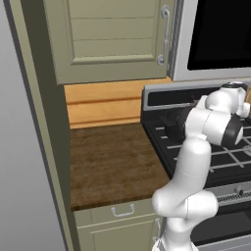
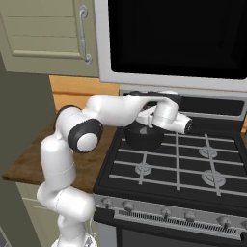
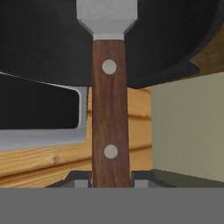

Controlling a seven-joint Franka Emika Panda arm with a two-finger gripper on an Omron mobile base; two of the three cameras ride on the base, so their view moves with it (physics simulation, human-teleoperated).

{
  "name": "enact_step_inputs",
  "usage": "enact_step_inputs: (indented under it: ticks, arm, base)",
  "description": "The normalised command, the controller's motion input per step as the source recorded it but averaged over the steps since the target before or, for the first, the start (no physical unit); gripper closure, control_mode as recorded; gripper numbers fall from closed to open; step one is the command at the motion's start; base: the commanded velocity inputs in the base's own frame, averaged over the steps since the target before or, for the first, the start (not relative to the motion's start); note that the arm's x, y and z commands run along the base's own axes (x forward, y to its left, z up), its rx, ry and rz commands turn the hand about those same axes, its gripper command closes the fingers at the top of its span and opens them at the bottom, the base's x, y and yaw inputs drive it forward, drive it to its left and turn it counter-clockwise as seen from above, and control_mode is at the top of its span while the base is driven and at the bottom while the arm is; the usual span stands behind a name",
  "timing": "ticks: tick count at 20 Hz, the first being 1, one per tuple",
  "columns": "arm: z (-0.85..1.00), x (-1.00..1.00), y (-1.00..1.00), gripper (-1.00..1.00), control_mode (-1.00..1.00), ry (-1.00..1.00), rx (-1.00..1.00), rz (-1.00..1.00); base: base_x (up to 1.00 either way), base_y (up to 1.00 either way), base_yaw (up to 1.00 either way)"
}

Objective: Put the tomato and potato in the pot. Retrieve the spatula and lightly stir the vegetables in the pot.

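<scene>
My gripper [image 3: 111, 179] is shut on the spatula's reddish-brown handle [image 3: 109, 109], which has two pale rivets. The spatula's pale grey blade [image 3: 107, 17] reaches over the rim into the dark pot [image 3: 43, 43]. A thin red sliver beside the blade's top edge may be the tomato [image 3: 138, 1]. The potato is hidden. In the right base view the pot [image 2: 144, 139] stands on the stove's rear left burner, with my hand [image 2: 166, 116] just above and partly in front of it.
The black stove [image 2: 193, 164] has several grated burners and a row of knobs along its front. A microwave [image 2: 178, 38] hangs low above it. A wooden counter [image 1: 112, 162] lies to the stove's left under a green wall cabinet [image 1: 112, 39].
</scene>
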Motion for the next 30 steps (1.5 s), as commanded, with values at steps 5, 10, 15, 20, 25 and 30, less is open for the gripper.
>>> enact_step_inputs:
  ticks: [5,10,15,20,25,30]
  arm:
    - [-0.44,0.19,0.08,1.0,-1.0,0.0,0.07,0.05]
    - [-0.7,0.0,0.1,1.0,-1.0,-0.01,0.13,0.07]
    - [-0.26,0.1,0.23,1.0,-1.0,-0.1,0.18,0.07]
    - [-0.02,0.02,0.13,1.0,-1.0,-0.2,0.16,0.07]
    - [0.0,-0.05,0.01,1.0,-1.0,-0.26,0.03,0.02]
    - [0.0,-0.21,-0.04,1.0,-1.0,-0.12,-0.17,-0.01]
  base:
    - [0.0,0.0,0.0]
    - [0.0,0.0,0.0]
    - [0.0,0.0,0.0]
    - [0.0,0.0,0.0]
    - [0.0,0.0,0.0]
    - [0.0,0.0,0.0]
